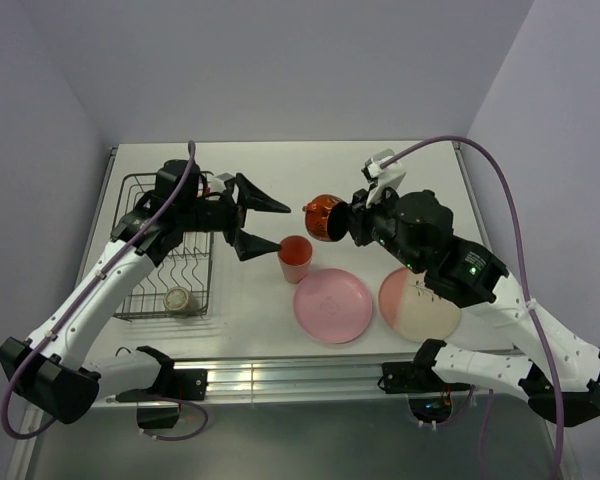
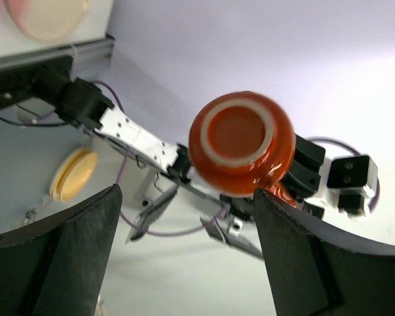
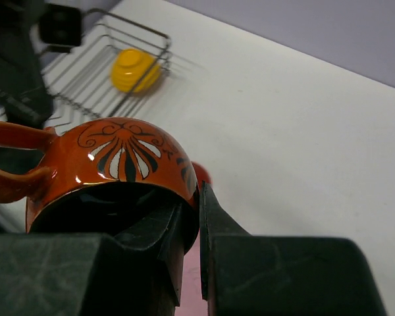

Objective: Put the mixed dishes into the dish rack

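Observation:
My right gripper is shut on the rim of the small dark red-brown cup, a glossy orange-red cup with a handle, and holds it in the air, tipped on its side; one finger is inside, one outside. My left gripper is open and empty, its jaws facing the cup's base a short way off. The pink tumbler stands upright below them. The pink plate and pink-and-cream plate lie flat in front. The dish rack holds the speckled beige cup and the orange-yellow bowl.
The left arm reaches over the rack's far half and hides the bowl in the top view. Purple cables loop from both arms. The table's aluminium front rail runs between the arm bases. Walls close the table at the back and both sides.

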Motion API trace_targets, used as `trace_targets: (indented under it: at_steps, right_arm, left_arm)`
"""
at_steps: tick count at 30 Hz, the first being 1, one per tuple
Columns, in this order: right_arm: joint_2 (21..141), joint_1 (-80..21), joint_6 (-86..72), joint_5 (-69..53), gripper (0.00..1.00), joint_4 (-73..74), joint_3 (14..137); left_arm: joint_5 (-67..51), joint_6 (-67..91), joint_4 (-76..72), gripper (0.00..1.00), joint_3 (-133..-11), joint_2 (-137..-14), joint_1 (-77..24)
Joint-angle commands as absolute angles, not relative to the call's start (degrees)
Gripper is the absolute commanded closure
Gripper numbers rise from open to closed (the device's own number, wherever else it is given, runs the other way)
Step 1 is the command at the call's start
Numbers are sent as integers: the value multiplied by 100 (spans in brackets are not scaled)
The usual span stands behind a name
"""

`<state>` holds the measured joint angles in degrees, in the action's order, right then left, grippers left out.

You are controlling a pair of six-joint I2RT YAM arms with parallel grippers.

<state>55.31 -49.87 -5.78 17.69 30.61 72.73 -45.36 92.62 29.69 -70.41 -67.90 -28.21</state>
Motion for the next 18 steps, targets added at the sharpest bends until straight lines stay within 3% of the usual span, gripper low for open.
trace_targets:
  at_steps: [1, 9, 18]
  right_arm:
    - [5387, -4834, -729, 134, 100, 2627, 7461]
    - [5124, -4825, -879, -756, 100, 2471, 7339]
    - [5071, -4816, -765, -1133, 100, 1855, 7277]
  left_arm:
    - [-5456, 9580, 1882, 11, -7110, -6767, -2804]
    - [-5687, 11406, 214, 7, -6320, -6311, -2839]
    - [-5432, 12340, 175, 5, -6090, -5862, -3321]
